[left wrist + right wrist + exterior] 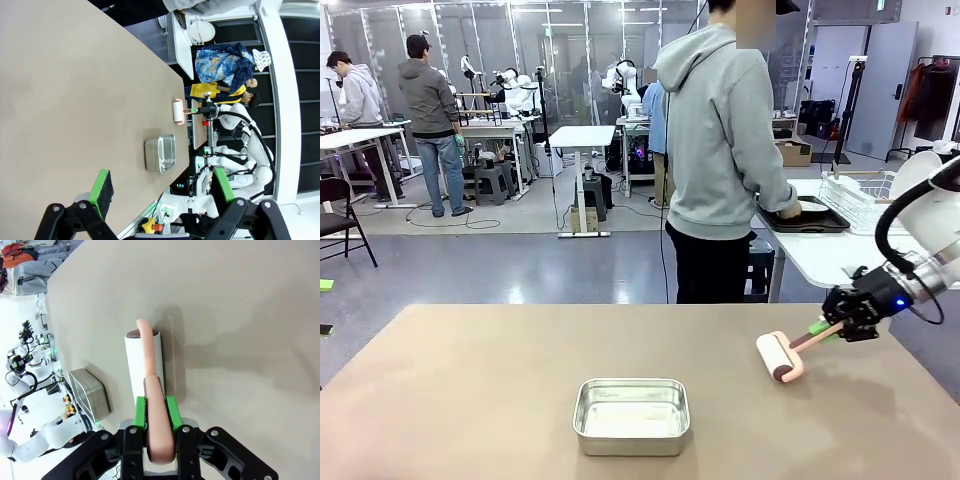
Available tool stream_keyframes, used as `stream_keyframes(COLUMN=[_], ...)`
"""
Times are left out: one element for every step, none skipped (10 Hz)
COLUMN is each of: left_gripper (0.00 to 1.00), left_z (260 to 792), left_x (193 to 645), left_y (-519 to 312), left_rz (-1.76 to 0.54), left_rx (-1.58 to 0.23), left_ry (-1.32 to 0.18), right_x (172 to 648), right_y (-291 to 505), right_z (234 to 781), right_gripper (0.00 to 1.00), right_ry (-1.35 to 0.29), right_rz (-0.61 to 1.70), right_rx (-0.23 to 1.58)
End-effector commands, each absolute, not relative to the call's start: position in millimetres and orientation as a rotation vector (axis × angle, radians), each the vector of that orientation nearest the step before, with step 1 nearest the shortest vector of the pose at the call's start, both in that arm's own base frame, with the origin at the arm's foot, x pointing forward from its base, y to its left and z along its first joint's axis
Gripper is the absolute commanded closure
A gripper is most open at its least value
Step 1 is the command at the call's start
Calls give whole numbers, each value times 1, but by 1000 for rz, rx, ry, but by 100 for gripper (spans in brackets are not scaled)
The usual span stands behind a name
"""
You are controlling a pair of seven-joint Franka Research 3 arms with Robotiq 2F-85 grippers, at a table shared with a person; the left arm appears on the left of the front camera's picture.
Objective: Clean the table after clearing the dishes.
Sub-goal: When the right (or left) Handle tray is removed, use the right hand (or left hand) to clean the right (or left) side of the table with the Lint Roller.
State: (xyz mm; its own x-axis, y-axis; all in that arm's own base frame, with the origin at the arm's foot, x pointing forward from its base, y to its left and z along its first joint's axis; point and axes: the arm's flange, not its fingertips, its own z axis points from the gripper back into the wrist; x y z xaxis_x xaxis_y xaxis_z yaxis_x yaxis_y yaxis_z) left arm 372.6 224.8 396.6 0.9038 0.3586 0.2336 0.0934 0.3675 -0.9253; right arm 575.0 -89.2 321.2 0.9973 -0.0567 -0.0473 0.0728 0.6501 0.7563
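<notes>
right gripper (824, 328) is clamped tight on the pink handle of a lint roller (780, 357). from the right wrist view, both green pads (141, 412) press the handle's sides and the handle runs straight out between them to the white roll (142, 360). the roll lies low on the table (470, 390) toward its right side; it looks to rest on the top, though i cannot tell for sure that it touches. left gripper (162, 192) stands wide open with nothing between its fingers (102, 187), looking along the table top. a shallow steel pan (632, 415) sits near the middle of the table's near edge, well apart from the roller and to its left in the front view. the dishes (812, 207) are off the big table: a white plate on a dark tray sits on the small white side table (820, 255) at the far right, just beside a wire rack (860, 200). a person (720, 150) in a grey hoodie stands at the far side, turned toward that side table, one hand down at the tray.
</notes>
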Motion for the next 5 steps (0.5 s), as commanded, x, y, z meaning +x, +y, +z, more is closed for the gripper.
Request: stream_keyframes(left_gripper=[0, 0, 0, 0, 0], left_z=[398, 398, 398, 398, 398], left_x=[369, 369, 369, 369, 369], left_y=[226, 226, 226, 226, 226], left_rz=[170, 170, 170, 170, 170], left_rx=[-1195, -1195, -1195, -1195, -1195], left_ry=[-431, -431, -431, -431, -431], right_x=[594, 597, 599, 601, 600], right_y=[-125, -142, -155, -168, -180], right_z=[289, 290, 291, 294, 300], right_gripper=[79, 79, 79, 79, 79], right_ry=[14, 38, 58, 66, 76], right_rz=[-58, -59, -75, -103, -123], right_rx=[689, 632, 566, 504, 461])
